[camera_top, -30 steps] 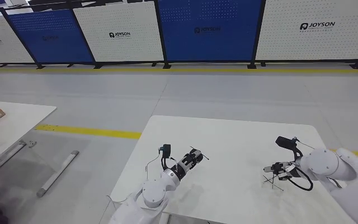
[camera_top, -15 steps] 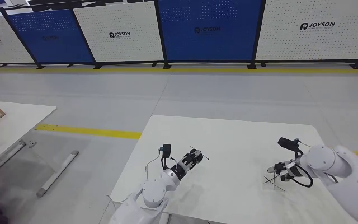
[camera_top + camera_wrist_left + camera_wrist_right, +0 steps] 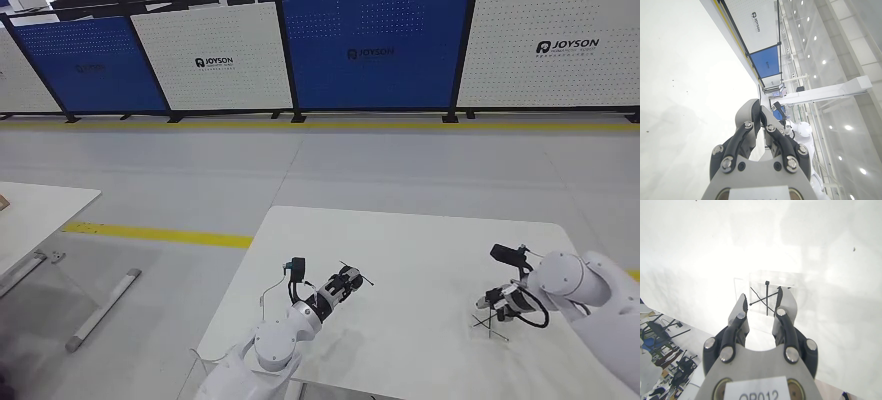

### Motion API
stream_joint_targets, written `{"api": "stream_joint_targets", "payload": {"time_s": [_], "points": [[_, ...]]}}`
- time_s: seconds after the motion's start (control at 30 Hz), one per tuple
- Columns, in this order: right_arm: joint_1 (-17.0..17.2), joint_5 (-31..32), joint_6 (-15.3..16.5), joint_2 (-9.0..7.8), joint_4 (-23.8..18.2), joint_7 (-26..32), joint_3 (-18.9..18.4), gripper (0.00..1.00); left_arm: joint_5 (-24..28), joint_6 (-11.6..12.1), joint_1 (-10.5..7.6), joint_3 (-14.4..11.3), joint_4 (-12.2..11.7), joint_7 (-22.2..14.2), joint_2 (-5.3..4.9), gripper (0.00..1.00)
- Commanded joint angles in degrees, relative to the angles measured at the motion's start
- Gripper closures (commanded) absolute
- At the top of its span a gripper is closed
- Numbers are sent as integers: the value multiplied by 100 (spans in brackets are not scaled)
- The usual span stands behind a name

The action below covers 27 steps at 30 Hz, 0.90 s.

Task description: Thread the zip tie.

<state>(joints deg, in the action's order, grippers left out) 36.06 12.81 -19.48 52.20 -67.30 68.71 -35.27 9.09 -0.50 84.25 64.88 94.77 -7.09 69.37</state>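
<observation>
Plastic strips as thin as these zip ties (image 3: 766, 294) should weigh next to nothing. I judge them springy along their length, slick and flat, so they will likely skid or flip if I come at them crooked. Three lie crossed on a clear tray (image 3: 741, 289), on the near half of the tabletop (image 3: 400, 240) toward its right edge. The overlap makes a clean single pick hard. I would take the straight one by its tail half, away from the crossing, which leaves the square head (image 3: 767, 282) free for threading. Each tie is black and narrow, tapers to a point, and has a small blocky head at the other end. My right gripper (image 3: 762, 294) hangs just above them, fingers spread and holding nothing. Farther in, toward the left edge, my left gripper (image 3: 760, 111) has its pads pressed together. A thin black strip (image 3: 358, 273) crosses its tip, probably another tie, though I cannot tell whether it is pinched there.
</observation>
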Motion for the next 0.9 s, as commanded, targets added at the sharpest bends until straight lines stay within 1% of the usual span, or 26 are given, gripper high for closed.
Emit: {"api": "stream_joint_targets", "payload": {"time_s": [0.0, 0.17, 0.33, 0.37, 0.47, 0.67, 0.77, 0.8, 0.87], "points": [[1, 39, 0, 31, 37, 28, -21, 69, 0, 0, 0, 0, 0, 0, 0, 100], [-1, 192, 0, 122, 145, 148, -58, 73, 0, 0, 0, 0, 0, 0, 0, 100], [-10, 314, 0, 215, 237, 240, -103, 80, 0, 0, 0, 0, 0, 0, 0, 100], [-9, 339, 0, 230, 250, 256, -114, 83, 0, 0, 0, 0, 0, 0, 0, 100], [-1, 436, 0, 273, 300, 324, -158, 80, 0, 0, 0, 0, 0, 0, 0, 100], [7, 613, 0, 364, 416, 480, -244, 81, 0, 0, 0, 0, 0, 0, 0, 100], [5, 703, 0, 417, 470, 547, -277, 86, 0, 0, 0, 0, 0, 0, 0, 100], [3, 729, 0, 434, 486, 568, -286, 86, 0, 0, 0, 0, 0, 0, 0, 100], [0, 785, 0, 469, 519, 607, -315, 98, 0, 0, 0, 0, 0, 0, 0, 100]]}}
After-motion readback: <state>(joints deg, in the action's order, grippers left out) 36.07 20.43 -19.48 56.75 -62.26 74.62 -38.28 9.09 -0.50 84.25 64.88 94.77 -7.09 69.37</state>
